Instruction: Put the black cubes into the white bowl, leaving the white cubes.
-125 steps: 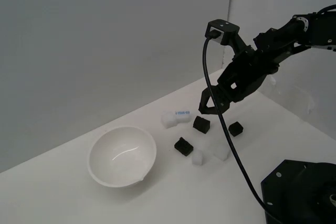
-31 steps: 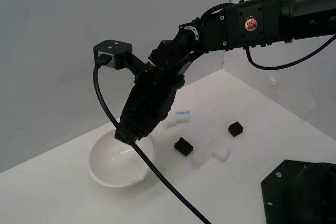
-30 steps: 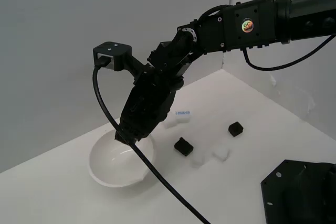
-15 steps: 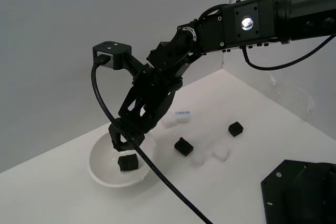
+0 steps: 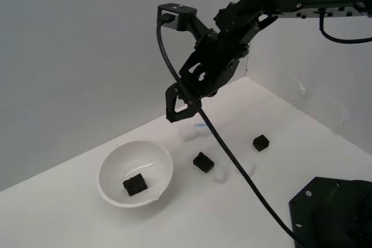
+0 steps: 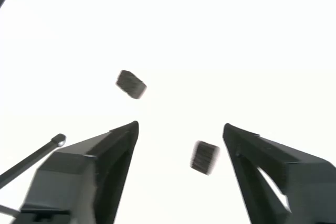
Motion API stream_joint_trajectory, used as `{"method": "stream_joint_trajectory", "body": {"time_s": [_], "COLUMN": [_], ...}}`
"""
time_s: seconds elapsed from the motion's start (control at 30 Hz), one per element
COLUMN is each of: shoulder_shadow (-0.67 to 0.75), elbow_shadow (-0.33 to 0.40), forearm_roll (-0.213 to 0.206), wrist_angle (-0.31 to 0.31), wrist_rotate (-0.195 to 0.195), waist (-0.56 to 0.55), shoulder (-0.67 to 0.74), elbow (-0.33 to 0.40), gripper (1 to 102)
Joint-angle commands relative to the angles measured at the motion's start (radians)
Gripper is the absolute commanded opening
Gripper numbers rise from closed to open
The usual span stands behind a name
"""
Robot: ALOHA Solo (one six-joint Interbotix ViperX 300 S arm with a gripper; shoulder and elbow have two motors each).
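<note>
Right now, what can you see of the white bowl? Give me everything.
The white bowl is round, deep and glossy, like glazed ceramic or hard plastic, with a curved highlight on its inner wall. It sits upright on the white table, toward the exterior view's left, apart from the loose cubes. One black cube lies inside on the bottom. The gripper hangs open above and to the exterior view's right, not touching it.

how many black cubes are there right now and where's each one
3: one black cube inside the white bowl, one on the table just right of the bowl, one farther toward the exterior view's right.
</note>
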Motion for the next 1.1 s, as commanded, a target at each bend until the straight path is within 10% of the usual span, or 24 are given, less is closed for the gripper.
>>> {"method": "stream_joint_trajectory", "body": {"time_s": [0.0, 0.13, 0.27, 0.73, 1.07], "shoulder_shadow": [0.060, 0.100, 0.133, 0.196, 0.195], "elbow_shadow": [0.009, 0.048, 0.084, 0.186, 0.218], "forearm_roll": [0.003, 0.017, 0.055, 0.202, 0.207], "wrist_angle": [0.012, 0.028, 0.044, 0.123, 0.135], "wrist_rotate": [0.003, 0.009, 0.012, 0.015, 0.015], "waist": [0.058, 0.133, 0.166, 0.301, 0.348], "shoulder": [0.052, 0.094, 0.124, 0.189, 0.189], "elbow": [0.017, 0.055, 0.092, 0.190, 0.222], "gripper": [62, 20, 3, 3, 88]}}
